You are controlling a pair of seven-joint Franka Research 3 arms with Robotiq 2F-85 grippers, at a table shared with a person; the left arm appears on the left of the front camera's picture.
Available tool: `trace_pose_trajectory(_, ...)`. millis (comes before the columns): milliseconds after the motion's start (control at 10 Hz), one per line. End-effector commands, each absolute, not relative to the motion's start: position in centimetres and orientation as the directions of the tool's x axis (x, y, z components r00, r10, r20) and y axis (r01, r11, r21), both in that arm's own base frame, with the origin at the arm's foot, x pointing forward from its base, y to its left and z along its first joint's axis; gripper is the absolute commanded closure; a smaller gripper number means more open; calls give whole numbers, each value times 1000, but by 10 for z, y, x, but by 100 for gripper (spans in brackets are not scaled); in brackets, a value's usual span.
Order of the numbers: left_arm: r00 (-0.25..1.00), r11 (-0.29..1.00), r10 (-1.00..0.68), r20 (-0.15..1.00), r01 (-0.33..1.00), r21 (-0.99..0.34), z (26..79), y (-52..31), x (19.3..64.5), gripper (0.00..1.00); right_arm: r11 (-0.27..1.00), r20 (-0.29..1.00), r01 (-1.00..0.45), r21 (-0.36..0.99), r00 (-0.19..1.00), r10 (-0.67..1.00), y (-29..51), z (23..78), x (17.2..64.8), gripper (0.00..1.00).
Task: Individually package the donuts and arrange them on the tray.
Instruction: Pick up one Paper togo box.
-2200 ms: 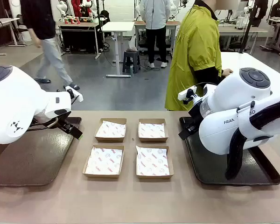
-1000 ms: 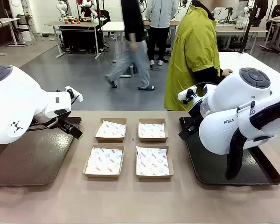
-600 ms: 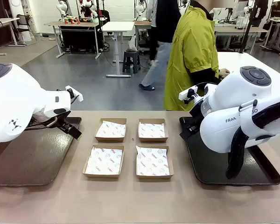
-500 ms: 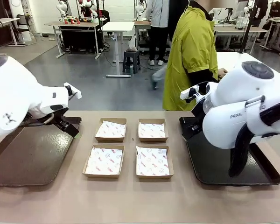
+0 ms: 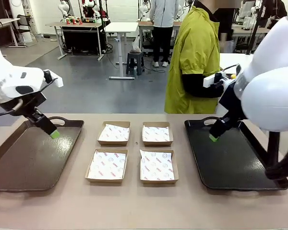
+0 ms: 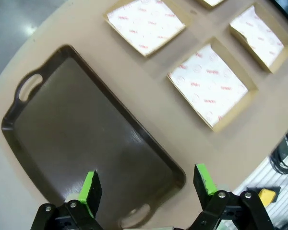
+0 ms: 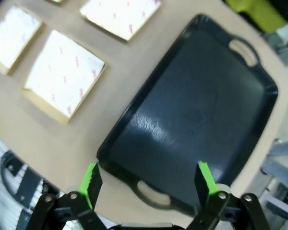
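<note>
With the left tool point(image 6: 147, 184) and right tool point(image 7: 148, 179) held spread and empty over the trays point(image 5: 33, 163), and the lined boxes point(image 5: 107, 165) between them unfilled, packaging is judged unstarted and donuts must first be supplied.

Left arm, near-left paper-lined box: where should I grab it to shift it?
The near-left box lies flat, shallow and open-topped. Probably pinch its left wall from above, one finger inside, one outside: bare table separates that wall from the left tray, on the open left gripper's side.

Two dark trays point(image 5: 33, 160) point(image 5: 230, 165) lie flat, well apart.
</note>
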State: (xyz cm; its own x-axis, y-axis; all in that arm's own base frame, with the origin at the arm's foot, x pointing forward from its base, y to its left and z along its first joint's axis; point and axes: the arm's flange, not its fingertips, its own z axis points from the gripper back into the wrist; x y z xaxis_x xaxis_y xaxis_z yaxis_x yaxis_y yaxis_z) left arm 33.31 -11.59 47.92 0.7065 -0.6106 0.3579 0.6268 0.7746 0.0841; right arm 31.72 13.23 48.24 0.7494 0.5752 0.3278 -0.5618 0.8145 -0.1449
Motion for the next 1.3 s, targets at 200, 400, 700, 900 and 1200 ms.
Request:
trace_pose_trajectory(200,706,775,-611,358,627,84,479,-116,333,0,815,328,-562,-145,749,575,132,482,317,0)
trace_pose_trajectory(400,706,775,-611,358,627,84,479,-116,333,0,815,328,-562,-145,749,575,132,482,317,0)
trace_pose_trajectory(700,810,784,-393,435,543,-302,487,-104,341,0,852,353,-516,90,816,457,117,486,321,0)
trace_pose_trajectory(900,939,517,-51,339,315,-796,497,-63,347,0,763,321,-334,553,931,175,67,486,329,0)
trace_pose_trajectory(1200,976,176,174,130,99,-979,485,5,352,0,453,239,-186,872,969,-62,-17,484,322,0)
